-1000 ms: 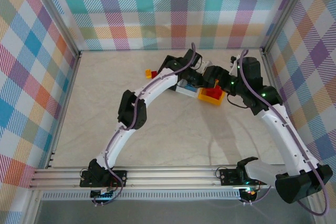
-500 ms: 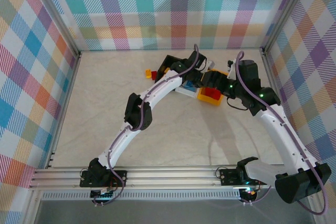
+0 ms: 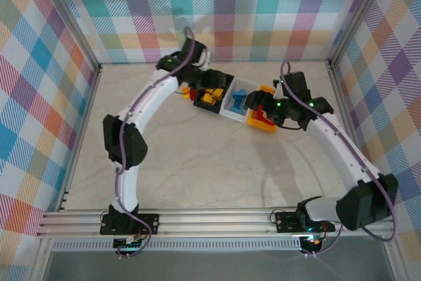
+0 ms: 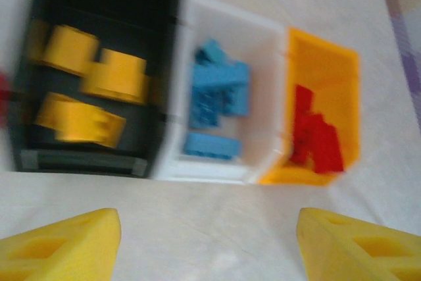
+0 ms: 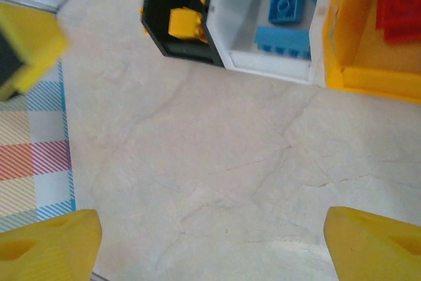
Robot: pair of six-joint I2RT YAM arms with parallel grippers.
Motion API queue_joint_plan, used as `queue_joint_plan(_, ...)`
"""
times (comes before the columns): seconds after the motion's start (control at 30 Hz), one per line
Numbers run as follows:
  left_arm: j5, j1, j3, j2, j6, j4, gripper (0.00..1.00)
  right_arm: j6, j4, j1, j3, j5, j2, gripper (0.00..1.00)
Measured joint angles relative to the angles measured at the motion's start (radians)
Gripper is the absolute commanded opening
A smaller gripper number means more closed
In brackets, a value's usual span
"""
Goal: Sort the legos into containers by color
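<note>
Apparently most legos are sorted already. Yellow bricks [image 4: 92, 90] lie in the black bin [image 4: 79, 161], blue bricks [image 4: 220, 93] in the white bin [image 4: 210, 170] and red bricks [image 4: 319, 139] in the orange bin [image 4: 329, 57]. The three bins touch in a row on the counter [image 5: 217, 162].

A yellow stray [image 3: 186, 89] and a red stray [image 3: 195, 95] seem to sit just beside the black bin, on the side away from the white one, near the left gripper [image 4: 209, 225]. Its fingers [image 4: 66, 241] stand apart and empty. The right gripper [image 5: 212, 222] is likewise apart, holding nothing.

To do the pick well, come straight down over one stray, straddle its short sides and close gently, since hard, glossy, studded plastic can squirt out. The bins look thin-walled and smooth, and the counter is pale, faintly veined stone.
</note>
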Motion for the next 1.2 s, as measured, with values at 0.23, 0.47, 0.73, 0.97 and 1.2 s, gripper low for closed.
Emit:
queue_joint_plan(0.23, -0.108, 0.167, 0.135, 0.180, 0.014, -0.086, 0.72, 0.019, -0.002, 0.000, 0.010, -0.082, 0.106, 0.87)
queue_joint_plan(0.47, -0.166, 0.190, 0.385, 0.449, -0.022, -0.163, 0.74, 0.014, -0.008, 0.001, 0.106, -0.127, 0.163, 0.87)
queue_joint_plan(0.73, -0.174, 0.195, 0.537, 0.608, -0.066, -0.179, 0.74, 0.011, -0.009, 0.001, 0.181, -0.177, 0.278, 0.87)
queue_joint_plan(0.97, -0.195, 0.195, 0.537, 0.643, -0.082, -0.186, 0.73, 0.011, -0.008, 0.001, 0.217, -0.203, 0.322, 0.87)
queue_joint_plan(1.2, -0.220, 0.195, 0.490, 0.631, -0.079, -0.186, 0.71, 0.019, 0.001, 0.002, 0.218, -0.215, 0.323, 0.87)
